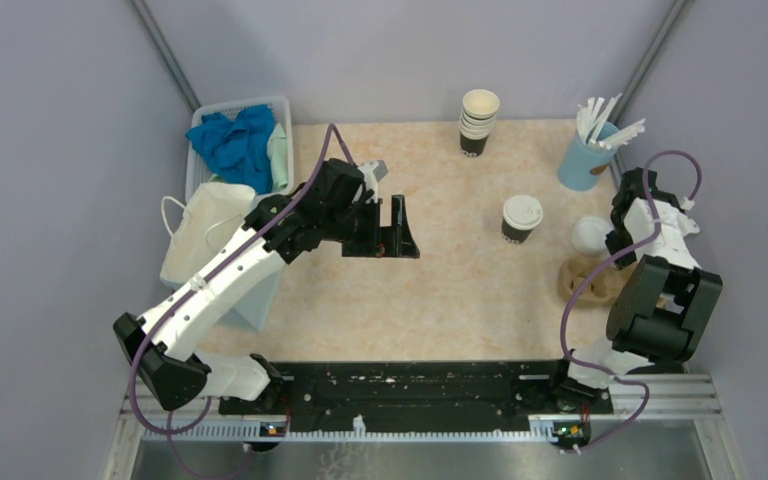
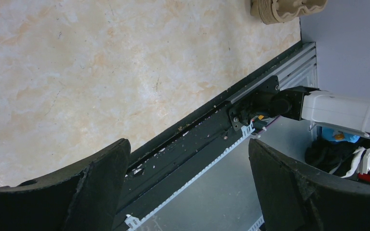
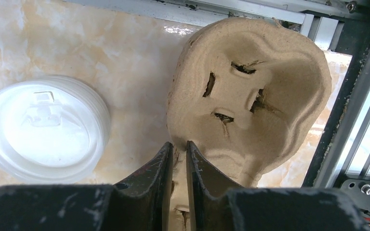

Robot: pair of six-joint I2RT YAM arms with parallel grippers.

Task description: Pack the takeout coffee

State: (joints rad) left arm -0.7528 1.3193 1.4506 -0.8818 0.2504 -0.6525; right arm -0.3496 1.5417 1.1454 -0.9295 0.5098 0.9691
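Note:
The takeout coffee (image 1: 521, 218), a dark brown cup with a white sip lid, stands upright right of the table's middle. My left gripper (image 1: 400, 228) hovers left of it, well apart, open and empty; in the left wrist view (image 2: 188, 144) its jaws stand wide over the table's near edge. My right gripper (image 1: 610, 258) is at the right side, nearly shut and empty, just above a brown pulp cup carrier (image 1: 590, 282). The right wrist view shows the gripper (image 3: 179, 144) with its fingers above the carrier (image 3: 250, 86), which shows between them.
A stack of white lids (image 3: 43, 127) lies beside the carrier, also in the top view (image 1: 590, 233). A stack of lidless cups (image 1: 478, 120) and a blue cup of stirrers (image 1: 590, 152) stand at the back. A white paper bag (image 1: 210, 240) and a basket (image 1: 282, 104) with blue cloth are at the left.

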